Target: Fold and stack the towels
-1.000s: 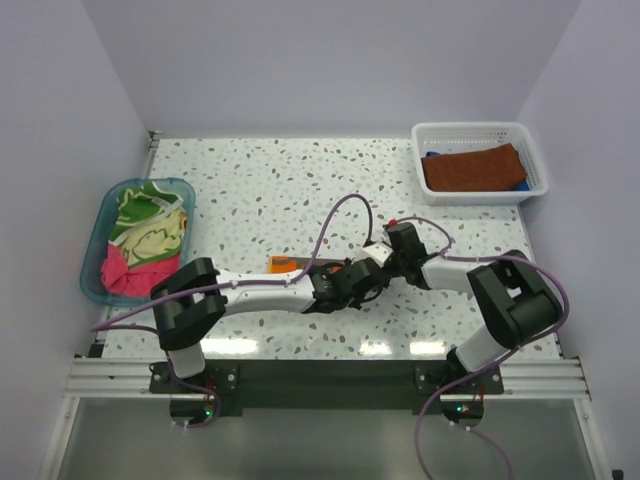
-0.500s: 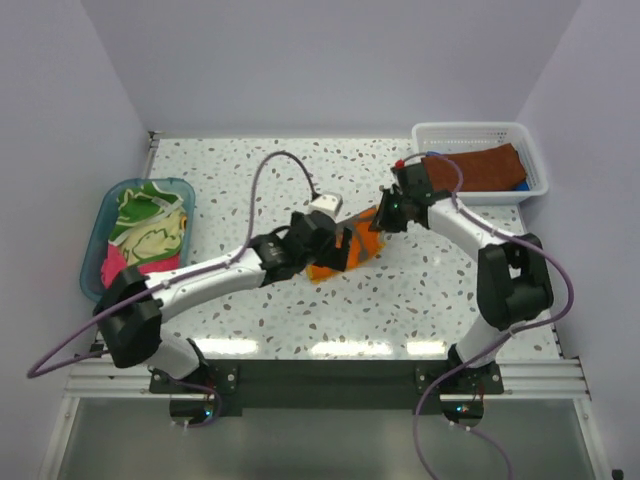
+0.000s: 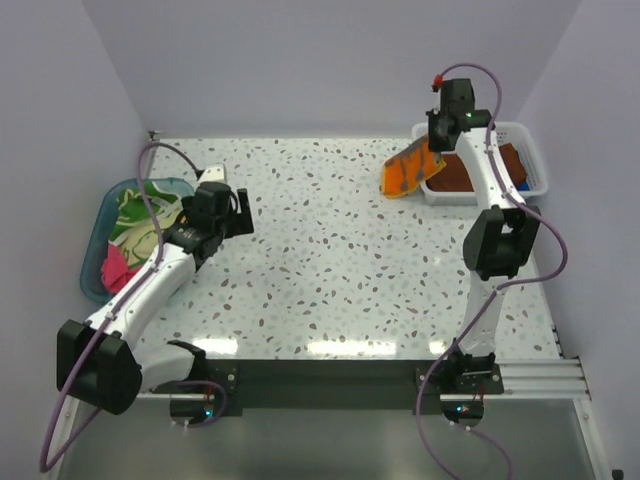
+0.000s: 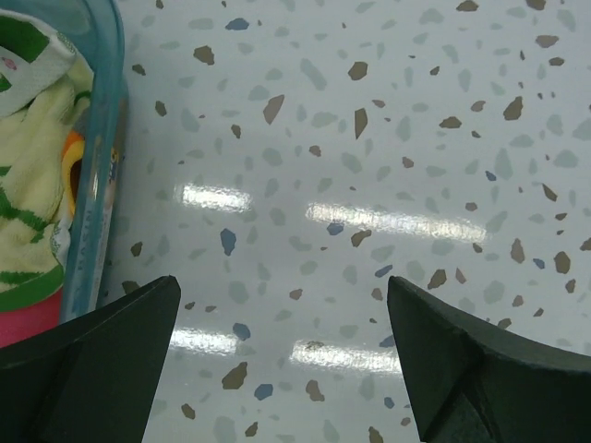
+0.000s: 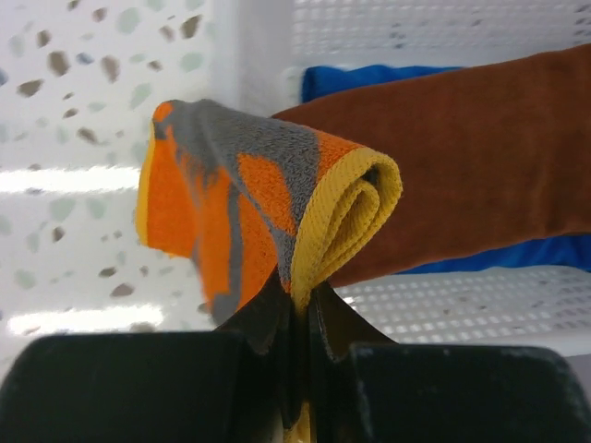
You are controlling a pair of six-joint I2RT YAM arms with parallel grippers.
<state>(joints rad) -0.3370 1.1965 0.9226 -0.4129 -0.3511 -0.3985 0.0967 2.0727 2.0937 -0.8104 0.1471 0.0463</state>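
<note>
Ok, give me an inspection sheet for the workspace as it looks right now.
Surface: speckled table, glare patches near the front.
Job's things: orange towel folded, held aloft beside the white basket; brown towel over blue towel in that basket; green and yellow towel and pink towel in the teal tub.
Clutter: nothing seen.
Grippers: right gripper shut on orange towel; left gripper open, empty, beside the tub.
Cables: purple cables loop off both arms.
Surroundings: plain pale walls.
</note>
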